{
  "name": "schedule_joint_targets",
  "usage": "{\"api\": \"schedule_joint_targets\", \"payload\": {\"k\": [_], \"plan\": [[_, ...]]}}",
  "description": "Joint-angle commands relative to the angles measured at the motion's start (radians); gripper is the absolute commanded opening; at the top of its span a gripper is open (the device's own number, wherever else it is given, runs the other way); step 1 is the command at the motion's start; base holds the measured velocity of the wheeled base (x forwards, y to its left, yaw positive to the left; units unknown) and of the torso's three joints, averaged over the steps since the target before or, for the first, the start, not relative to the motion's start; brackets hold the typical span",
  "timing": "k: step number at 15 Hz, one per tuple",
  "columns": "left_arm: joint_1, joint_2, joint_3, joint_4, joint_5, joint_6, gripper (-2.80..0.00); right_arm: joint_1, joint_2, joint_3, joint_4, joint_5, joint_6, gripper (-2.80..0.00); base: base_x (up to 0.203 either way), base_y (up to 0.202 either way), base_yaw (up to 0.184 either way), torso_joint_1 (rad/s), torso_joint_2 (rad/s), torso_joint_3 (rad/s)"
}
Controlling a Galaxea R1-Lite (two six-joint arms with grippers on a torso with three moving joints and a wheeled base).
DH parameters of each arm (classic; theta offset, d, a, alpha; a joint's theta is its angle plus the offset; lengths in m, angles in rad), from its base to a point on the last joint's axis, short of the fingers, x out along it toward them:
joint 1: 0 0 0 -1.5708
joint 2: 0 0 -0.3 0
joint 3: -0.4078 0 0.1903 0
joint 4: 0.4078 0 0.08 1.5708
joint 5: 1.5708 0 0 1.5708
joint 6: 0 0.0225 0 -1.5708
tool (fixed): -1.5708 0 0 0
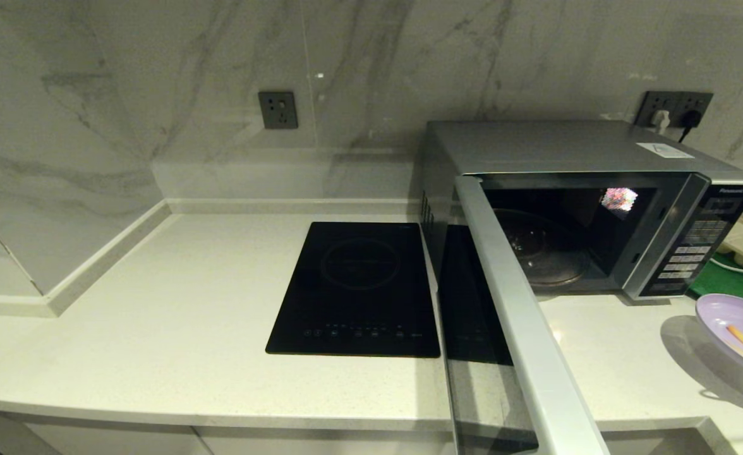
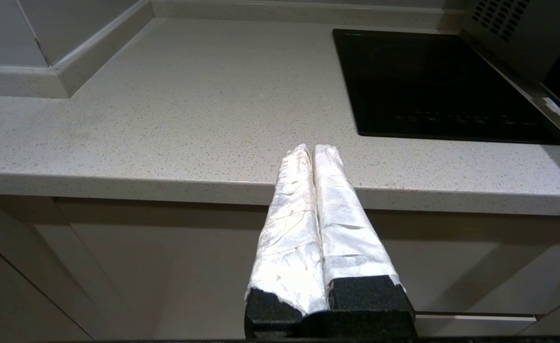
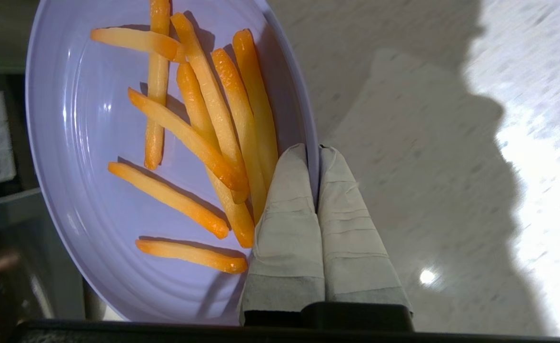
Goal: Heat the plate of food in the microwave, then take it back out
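black hob (image 1: 356, 289) on counter (image 1: 157, 328), wall socket (image 1: 278, 110)

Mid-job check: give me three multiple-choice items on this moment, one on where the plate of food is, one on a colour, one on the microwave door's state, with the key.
1. Where is the plate of food?
A. on the glass turntable inside the microwave
B. off the counter, its rim held in the right gripper
C. lying on the black hob

2. What colour is the plate?
A. pale lilac
B. green
C. black

3. How is the microwave door?
A. shut
C. taken off
B. swung wide open

Key: 1 B, the right wrist view shows the fingers closed on the rim and the head view shows the plate's shadow on the counter; 2 A, both views show lilac under the orange fries; 3 B, the door juts toward the camera and the bare turntable shows.

The left gripper is parked, shut, at the counter edge.
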Motion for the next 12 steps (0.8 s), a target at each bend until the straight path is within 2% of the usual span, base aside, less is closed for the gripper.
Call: {"api": "schedule_joint_targets", "payload": {"k": [1, 7, 12], "plan": [[0.0, 0.0, 0.0, -0.001, 0.0, -0.001, -2.8, -0.022, 0.069, -0.001, -0.034, 0.002, -0.011, -2.8, 0.0, 0.0, 0.0, 0.0, 0.0, 0.0], [0.0, 0.0, 0.0, -0.001, 0.0, -0.001, -2.8, -0.028, 0.169, 0.016, -0.163, 0.003, -0.064, -2.8, 0.0, 0.0, 0.0, 0.0, 0.0, 0.0], [0.0, 0.0, 0.0, -0.001, 0.0, -0.001, -2.8, -0.026, 0.219, 0.012, -0.211, 0.009, -0.078, -2.8, 0.0, 0.0, 0.0, 0.0, 0.0, 0.0]]}}
